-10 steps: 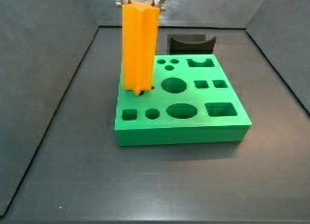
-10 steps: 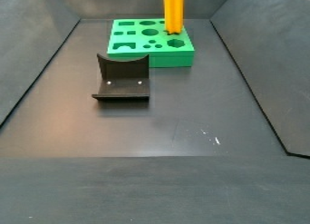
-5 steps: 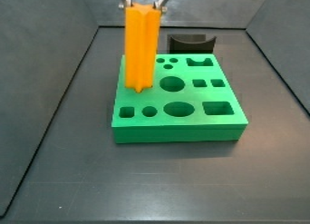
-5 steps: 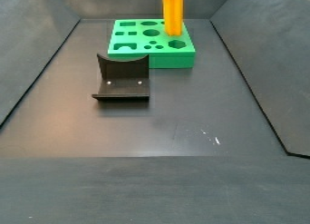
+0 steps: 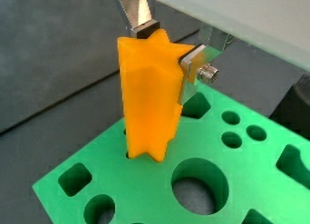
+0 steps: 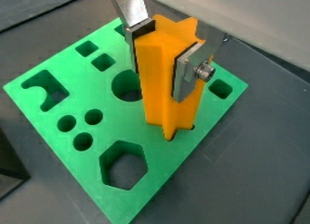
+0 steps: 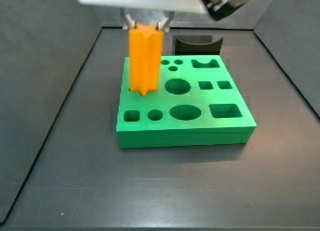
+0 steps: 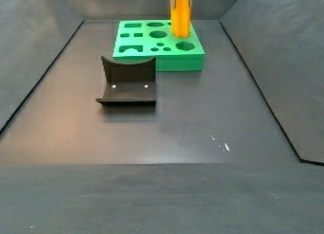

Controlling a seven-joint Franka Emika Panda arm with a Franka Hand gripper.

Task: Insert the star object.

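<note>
The orange star object [image 7: 144, 59] stands upright. Its lower end is in a hole midway along the left edge of the green block [image 7: 188, 137]. It also shows in the other side view [image 8: 181, 15] at the right edge of the green block [image 8: 165, 63]. My gripper [image 7: 148, 24] is shut on the star's upper part. In both wrist views the silver fingers [image 5: 194, 72] [image 6: 191, 72] press opposite ridges of the star [image 5: 151, 101] [image 6: 164, 87]. Its foot is sunk into the block [image 5: 133, 176] [image 6: 87, 93] near the block's edge.
The dark fixture stands on the floor behind the block [image 7: 197, 43] and, in a side view, in front of it [image 8: 127, 81]. The block has several other shaped holes, all empty. Dark bin walls rise on both sides.
The gripper has moved down with the star. The star now stands lower, with its lower end deeper in the block's hole.
</note>
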